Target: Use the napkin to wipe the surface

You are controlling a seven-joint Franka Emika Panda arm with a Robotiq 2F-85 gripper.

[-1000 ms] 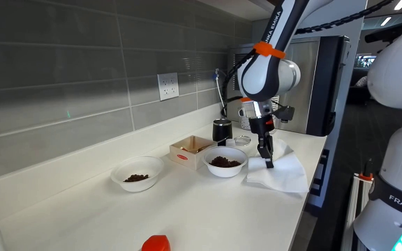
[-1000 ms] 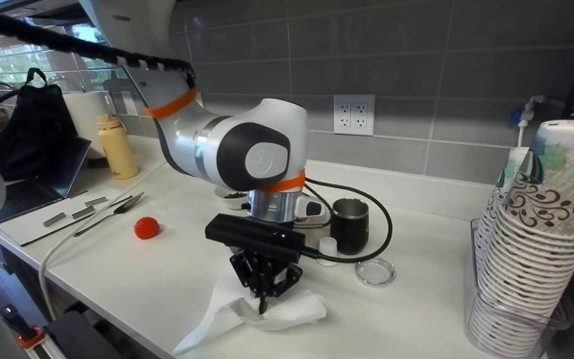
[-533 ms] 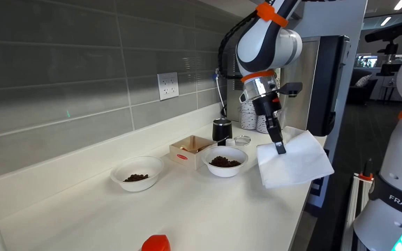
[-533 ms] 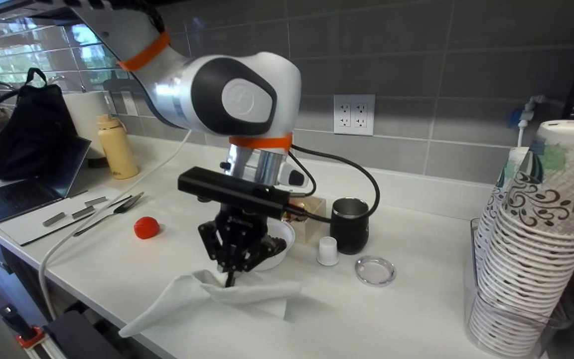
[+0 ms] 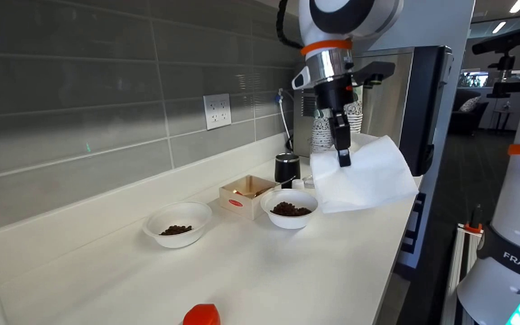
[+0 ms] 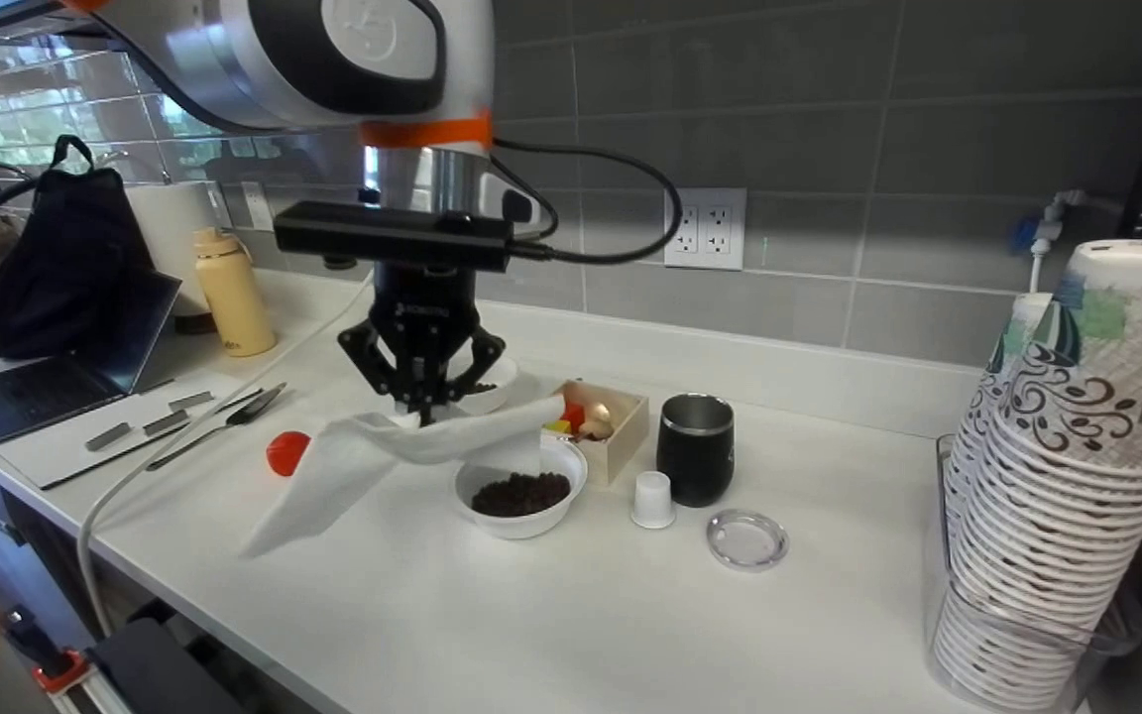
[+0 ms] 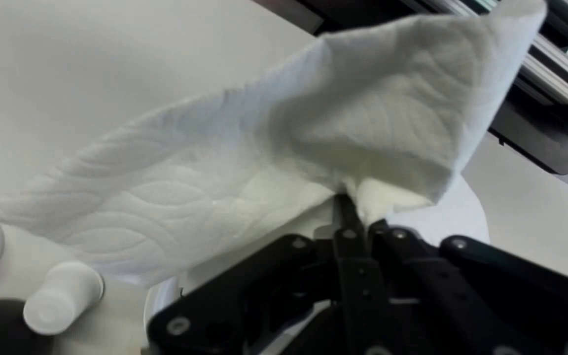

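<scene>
Wrist view: a black two-finger gripper (image 7: 355, 217) is pinching a soft white embossed napkin (image 7: 264, 148), its fingers (image 7: 360, 268) pressed together around a bunch of it. In both exterior views the napkin is hanging above a long, smooth off-white countertop (image 6: 581, 625), where two round white bowls (image 5: 288, 222) of dark pieces (image 5: 290, 209) are sitting near a pale wooden box (image 5: 245, 207). A glossy grey tiled wall (image 5: 84, 85) is running behind; in an exterior view, a dark seat (image 5: 465, 123) is standing on dark flooring (image 5: 463, 176).
</scene>
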